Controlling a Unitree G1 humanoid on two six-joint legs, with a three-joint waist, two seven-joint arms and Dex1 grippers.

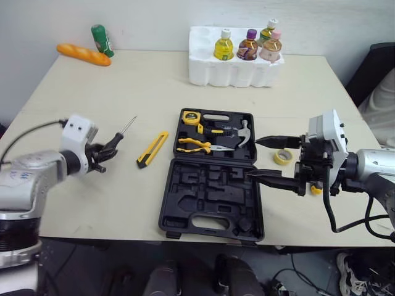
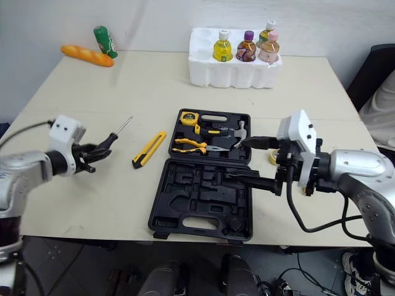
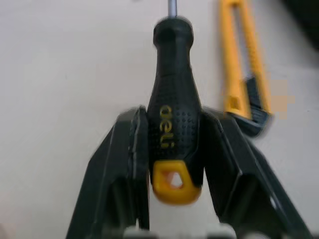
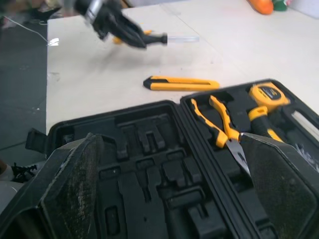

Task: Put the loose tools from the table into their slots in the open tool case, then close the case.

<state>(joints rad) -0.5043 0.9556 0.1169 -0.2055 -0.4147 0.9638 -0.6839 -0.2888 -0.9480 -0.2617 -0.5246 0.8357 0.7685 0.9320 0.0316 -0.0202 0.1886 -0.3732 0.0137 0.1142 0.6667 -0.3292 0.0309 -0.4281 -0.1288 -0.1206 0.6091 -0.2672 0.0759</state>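
The black tool case lies open mid-table. Its far half holds a yellow tape measure, yellow pliers and a hammer; the near half shows bare moulded slots. My left gripper is shut on the black handle of a screwdriver, left of the case, with the shaft pointing away and a little above the table. A yellow utility knife lies between the screwdriver and the case. My right gripper is open at the case's right edge, holding nothing.
A small yellow tape roll sits right of the case, behind my right gripper. A white foam tray with several bottles stands at the back. A bread loaf and a green bottle lie far left.
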